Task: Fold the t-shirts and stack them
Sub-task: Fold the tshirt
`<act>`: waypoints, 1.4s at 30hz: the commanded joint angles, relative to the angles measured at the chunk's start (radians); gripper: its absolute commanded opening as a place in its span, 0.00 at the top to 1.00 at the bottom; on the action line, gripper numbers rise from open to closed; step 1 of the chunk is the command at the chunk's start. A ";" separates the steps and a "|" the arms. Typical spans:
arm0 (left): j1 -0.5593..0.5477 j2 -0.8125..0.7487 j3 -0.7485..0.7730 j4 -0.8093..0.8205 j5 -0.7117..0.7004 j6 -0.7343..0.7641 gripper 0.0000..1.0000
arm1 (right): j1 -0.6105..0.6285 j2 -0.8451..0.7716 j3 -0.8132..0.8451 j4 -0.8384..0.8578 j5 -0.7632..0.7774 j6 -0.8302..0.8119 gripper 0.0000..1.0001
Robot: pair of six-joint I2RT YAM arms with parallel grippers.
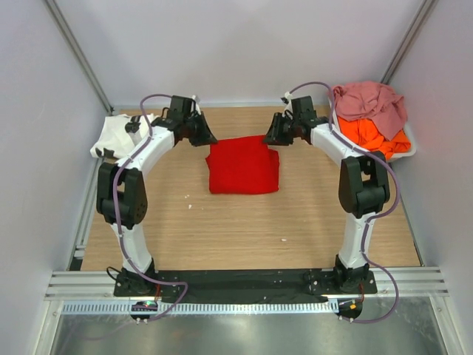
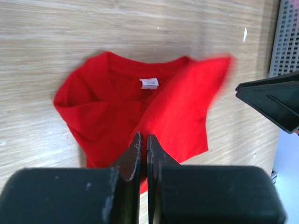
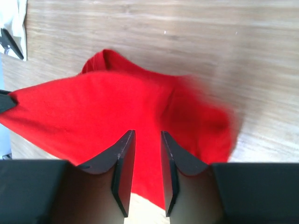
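Observation:
The red t-shirt (image 1: 242, 164) lies folded in the middle of the table. My left gripper (image 1: 205, 137) is at its far left corner, jaws closed (image 2: 144, 137) on a pinch of the red cloth (image 2: 121, 98). In the right wrist view the cloth (image 3: 93, 112) is drawn to a point at the left fingertip (image 3: 5, 101). My right gripper (image 1: 267, 137) hovers at the far right corner, jaws a little apart (image 3: 148, 134) and empty; the cloth under it is blurred. The white printed t-shirt (image 1: 118, 135) lies far left. The pink t-shirt (image 1: 369, 100) and the orange t-shirt (image 1: 377, 137) are piled far right.
The pink and orange shirts sit in a pale tray (image 1: 409, 151) at the back right corner. White walls close in the table on three sides. A black rail (image 1: 244, 281) carries both arm bases at the near edge. The right gripper shows in the left wrist view (image 2: 271, 100).

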 commanded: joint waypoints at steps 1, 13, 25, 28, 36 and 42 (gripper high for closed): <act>-0.017 -0.041 -0.040 0.027 0.032 0.036 1.00 | 0.001 -0.050 -0.057 0.044 -0.031 0.005 0.65; -0.054 -0.032 -0.054 0.035 0.031 0.056 1.00 | 0.007 -0.055 -0.102 0.087 -0.005 0.003 0.38; -0.053 0.051 -0.025 0.009 0.003 0.073 1.00 | 0.030 0.265 0.283 0.027 0.001 0.013 0.36; -0.053 0.067 -0.014 0.009 0.011 0.070 1.00 | 0.033 0.330 0.353 -0.005 0.018 0.007 0.37; -0.051 0.080 -0.014 0.013 0.006 0.068 1.00 | 0.039 0.415 0.397 0.007 0.002 0.010 0.45; -0.050 0.100 -0.020 0.029 0.012 0.067 1.00 | 0.046 0.408 0.372 0.023 0.006 0.003 0.47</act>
